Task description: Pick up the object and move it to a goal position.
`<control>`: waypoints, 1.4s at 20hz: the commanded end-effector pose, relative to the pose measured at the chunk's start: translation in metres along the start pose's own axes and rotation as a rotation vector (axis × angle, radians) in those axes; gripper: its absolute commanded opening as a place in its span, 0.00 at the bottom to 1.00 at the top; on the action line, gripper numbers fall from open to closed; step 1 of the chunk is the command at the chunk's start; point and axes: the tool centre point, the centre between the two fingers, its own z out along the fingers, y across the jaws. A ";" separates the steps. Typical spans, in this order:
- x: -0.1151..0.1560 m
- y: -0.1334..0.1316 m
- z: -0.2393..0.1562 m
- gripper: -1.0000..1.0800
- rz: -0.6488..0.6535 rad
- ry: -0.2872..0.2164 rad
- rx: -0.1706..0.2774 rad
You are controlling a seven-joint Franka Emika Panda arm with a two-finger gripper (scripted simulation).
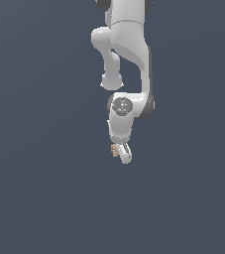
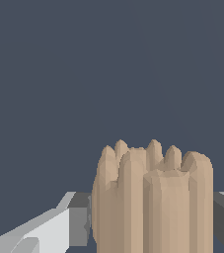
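The object (image 2: 153,202) is a tan, wood-coloured lumpy block with rounded ridges on one face. In the wrist view it fills the space between the two grey pads (image 2: 79,220), which press on its sides. In the exterior view the object (image 1: 115,150) is a tiny tan speck at the tip of my white gripper (image 1: 121,153), which hangs below the arm near the picture's middle. The gripper is shut on the object, and part of the block is hidden behind the white finger. No goal mark shows in either view.
A plain dark blue-grey surface (image 1: 44,188) fills both views. The white arm (image 1: 129,49) comes down from the exterior view's top edge. Nothing else shows.
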 end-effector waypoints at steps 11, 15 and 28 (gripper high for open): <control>0.007 0.001 -0.006 0.00 0.000 0.000 0.001; 0.027 0.004 -0.022 0.00 0.000 0.000 0.000; 0.099 0.010 -0.079 0.00 0.000 0.000 -0.001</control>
